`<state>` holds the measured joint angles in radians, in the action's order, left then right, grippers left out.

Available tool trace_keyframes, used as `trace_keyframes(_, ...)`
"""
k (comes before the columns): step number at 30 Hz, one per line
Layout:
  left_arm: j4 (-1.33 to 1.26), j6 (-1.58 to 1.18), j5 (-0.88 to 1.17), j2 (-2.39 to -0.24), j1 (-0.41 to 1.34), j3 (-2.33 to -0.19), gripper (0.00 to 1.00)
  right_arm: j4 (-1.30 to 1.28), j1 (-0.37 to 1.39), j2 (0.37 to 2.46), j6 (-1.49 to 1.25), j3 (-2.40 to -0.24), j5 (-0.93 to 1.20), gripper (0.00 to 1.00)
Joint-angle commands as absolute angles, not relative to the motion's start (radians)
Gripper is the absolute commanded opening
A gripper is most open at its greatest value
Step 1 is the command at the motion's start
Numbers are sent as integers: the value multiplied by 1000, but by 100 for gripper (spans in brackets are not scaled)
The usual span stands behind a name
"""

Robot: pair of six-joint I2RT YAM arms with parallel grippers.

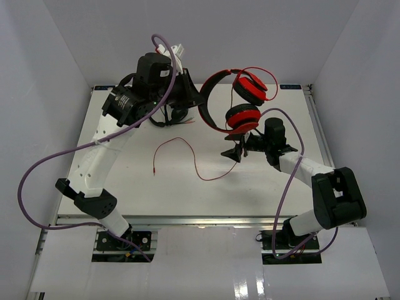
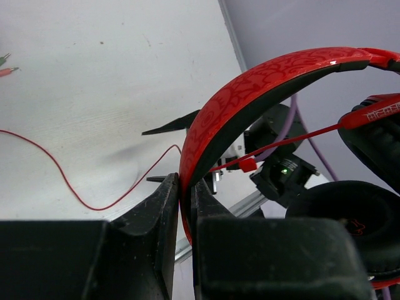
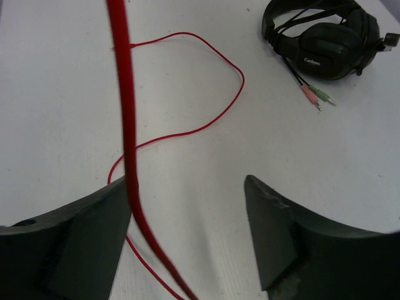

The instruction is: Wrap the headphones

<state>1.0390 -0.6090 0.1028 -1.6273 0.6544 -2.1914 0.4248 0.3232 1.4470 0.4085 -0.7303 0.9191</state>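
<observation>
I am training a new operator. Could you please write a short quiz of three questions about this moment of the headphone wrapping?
1. True or false: the left claw is shut on the headband of the red headphones.
2. What runs between the fingers of the open right claw? A: the red cable. B: an ear pad. C: a purple wire.
3. Which two colours do the plugs beside the black headphones have?

Key: 1 true. 2 A. 3 pink and green.

Red headphones point(image 1: 244, 117) held aloft, thin cable point(image 3: 124, 94) trailing (onto table)
</observation>
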Motion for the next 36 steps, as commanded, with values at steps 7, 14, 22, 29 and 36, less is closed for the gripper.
trace_keyframes(7, 927, -724, 193, -1548, 649, -2250, 0, 680, 347, 1494, 193, -730, 937, 36)
trace_keyframes(14, 942, -619, 323, -1484, 649, -2201, 0, 583, 246, 1477, 172, -759, 779, 8)
trace_keyframes(22, 891, -455, 437, -1157, 648, -1698, 0, 449, 129, 1413, 156, -811, 552, 8)
trace_keyframes(29, 915, -341, 474, -977, 649, -1412, 0, 370, 101, 1397, 119, -880, 524, 8)
trace_keyframes(36, 1048, -182, 199, -1023, 649, -1240, 0, 283, 101, 1289, 103, -959, 558, 8)
